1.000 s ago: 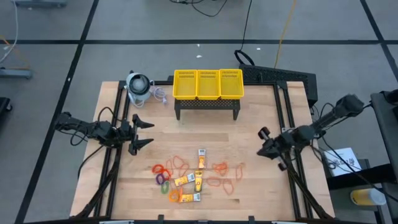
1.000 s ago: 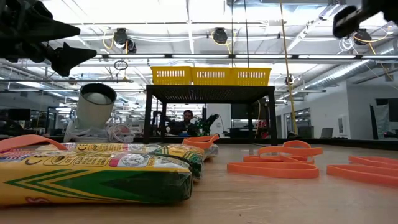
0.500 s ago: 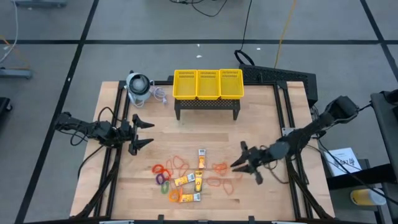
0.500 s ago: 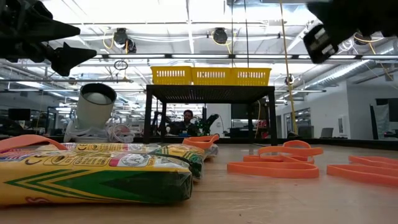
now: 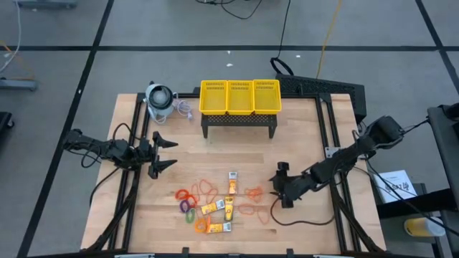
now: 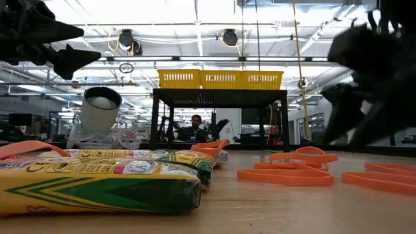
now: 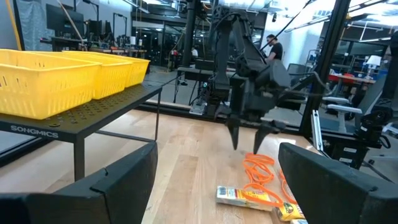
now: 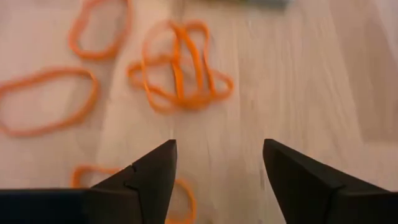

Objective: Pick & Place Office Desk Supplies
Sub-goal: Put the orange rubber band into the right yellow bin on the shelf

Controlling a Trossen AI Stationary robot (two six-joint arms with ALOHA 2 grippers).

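The office desk supplies lie at the table's near middle: orange rubber bands (image 5: 252,193), yellow-orange packets (image 5: 228,208) and small coloured rings (image 5: 186,199). My right gripper (image 5: 276,188) hangs open just right of the rubber bands and slants down toward them. In the right wrist view a tangle of bands (image 8: 180,68) lies on the wood ahead of my right gripper (image 8: 217,168), with nothing between the fingers. My left gripper (image 5: 163,154) waits open and level at the table's left, above the wood. It also shows open in the left wrist view (image 7: 217,180).
A yellow three-compartment mesh basket (image 5: 239,97) stands on a black stand at the far middle. A grey-white round device with a cord (image 5: 161,100) sits at the far left. Bare wood lies between the basket and the supplies.
My right gripper has swung from the table's right edge toward the middle and come down toward the rubber bands. It has tipped from near level to slanting downward, and its fingers have opened.
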